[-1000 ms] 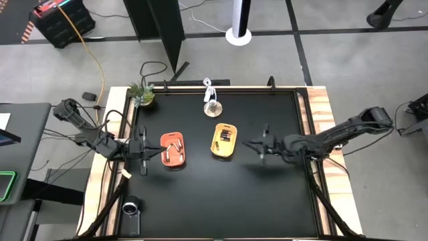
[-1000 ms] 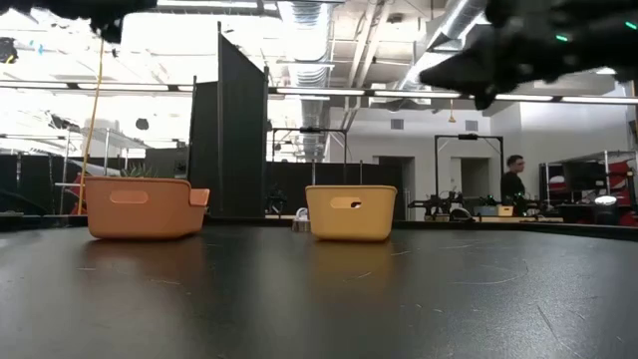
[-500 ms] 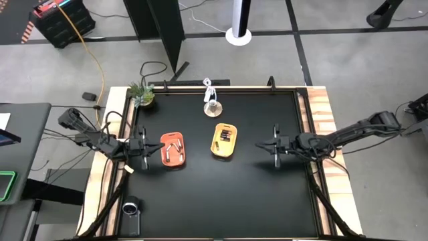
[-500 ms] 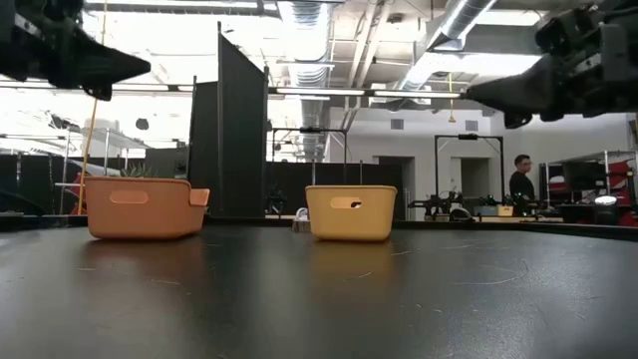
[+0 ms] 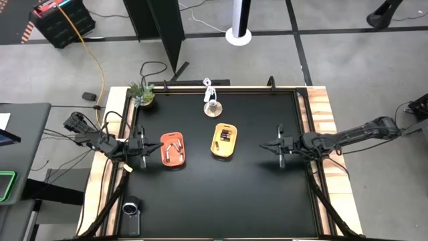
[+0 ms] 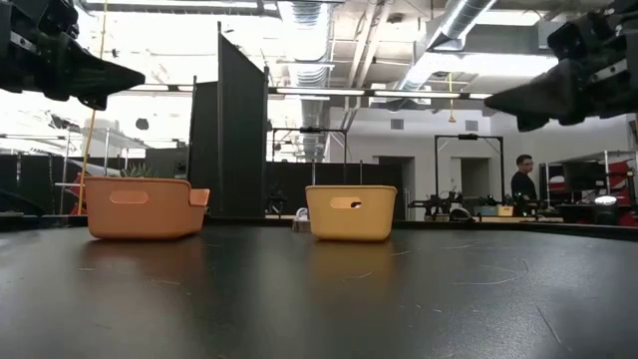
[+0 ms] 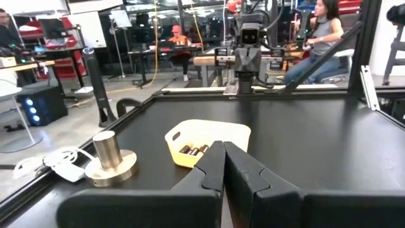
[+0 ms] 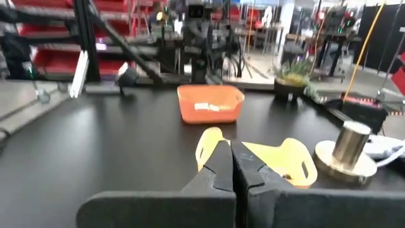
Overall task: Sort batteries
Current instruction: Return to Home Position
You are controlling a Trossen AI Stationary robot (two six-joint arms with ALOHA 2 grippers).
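Two trays stand mid-table: an orange tray holding whitish batteries and a yellow tray holding dark batteries. My left gripper hovers shut, level, just left of the orange tray and points at it. My right gripper hovers shut, level, right of the yellow tray and points toward it. The low view shows both grippers, left and right, well above the table with nothing between the fingers.
A metal cylinder on a disc with a white cord stands behind the yellow tray. A small plant sits at the far left corner. Wooden rails edge the black table. People show in the room beyond.
My right gripper has drawn back toward the table's right edge, away from the yellow tray, and has sunk. My left gripper has come down into the low view, staying just left of the orange tray. Both stay shut; the trays have not moved.
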